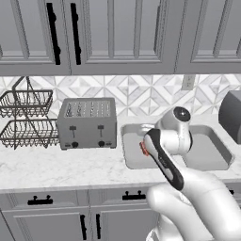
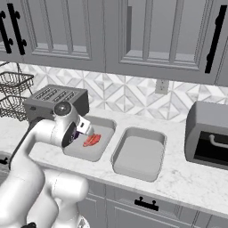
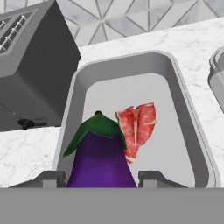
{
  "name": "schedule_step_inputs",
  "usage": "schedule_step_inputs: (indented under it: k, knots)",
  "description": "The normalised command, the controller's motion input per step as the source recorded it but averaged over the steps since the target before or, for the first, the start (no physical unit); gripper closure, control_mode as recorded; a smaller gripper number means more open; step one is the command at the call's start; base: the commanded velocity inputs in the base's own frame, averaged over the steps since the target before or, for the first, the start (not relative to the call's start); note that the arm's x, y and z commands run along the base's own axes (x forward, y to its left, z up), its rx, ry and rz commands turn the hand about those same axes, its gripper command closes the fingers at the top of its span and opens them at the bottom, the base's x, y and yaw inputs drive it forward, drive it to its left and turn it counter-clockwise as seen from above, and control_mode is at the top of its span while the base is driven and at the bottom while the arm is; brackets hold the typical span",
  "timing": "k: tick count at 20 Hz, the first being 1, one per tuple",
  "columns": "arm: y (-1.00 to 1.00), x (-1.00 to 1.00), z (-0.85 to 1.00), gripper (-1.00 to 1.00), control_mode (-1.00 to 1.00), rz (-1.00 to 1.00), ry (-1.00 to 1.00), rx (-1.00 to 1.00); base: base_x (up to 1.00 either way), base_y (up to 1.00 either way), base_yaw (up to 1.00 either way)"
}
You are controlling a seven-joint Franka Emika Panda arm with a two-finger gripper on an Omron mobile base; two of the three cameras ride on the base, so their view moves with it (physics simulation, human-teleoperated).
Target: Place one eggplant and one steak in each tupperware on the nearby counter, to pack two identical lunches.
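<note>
My gripper (image 3: 100,177) is shut on a dark-purple eggplant (image 3: 100,157) with a green cap, a finger on each side of it. It hangs over the near end of the left tupperware (image 3: 175,87), a light-grey tub next to the toaster. A red steak (image 3: 138,127) lies on that tub's floor just beyond the eggplant. The right base view shows the gripper (image 2: 80,132) above the left part of this tub (image 2: 95,156), with the steak (image 2: 92,140) beside it. The second tupperware (image 2: 118,167) stands to its right on the white counter (image 2: 178,178).
A grey slotted toaster (image 1: 87,122) stands close to the left tub's left side. Wire baskets (image 1: 26,117) sit further left. A dark boxy appliance (image 2: 209,133) with a handle stands at the right end. Grey wall cabinets hang overhead.
</note>
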Motion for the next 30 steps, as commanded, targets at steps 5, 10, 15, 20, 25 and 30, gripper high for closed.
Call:
schedule_step_inputs:
  k: [5, 10, 15, 20, 25, 30]
  knots:
    - [0.00, 0.55, -0.23, 1.00, -1.00, 0.00, 0.08, 0.01, 0.00, 0.00, 0.00]
    - [0.00, 0.49, -0.21, 1.00, -1.00, 0.00, 0.06, 0.00, 0.00, 0.00, 0.00]
    - [0.06, 0.32, -0.19, 1.00, -1.00, 0.00, 0.03, 0.00, 0.00, 0.00, 0.00]
    - [0.10, 0.14, -0.20, 1.00, -1.00, 0.00, 0.01, 0.00, 0.00, 0.00, 0.00]
    - [0.03, 0.12, -0.29, 1.00, -1.00, 0.00, 0.00, 0.00, 0.00, 0.00, 0.00]
    - [0.00, 0.08, -0.27, 1.00, -1.00, 0.00, 0.00, 0.00, 0.00, 0.00, 0.00]
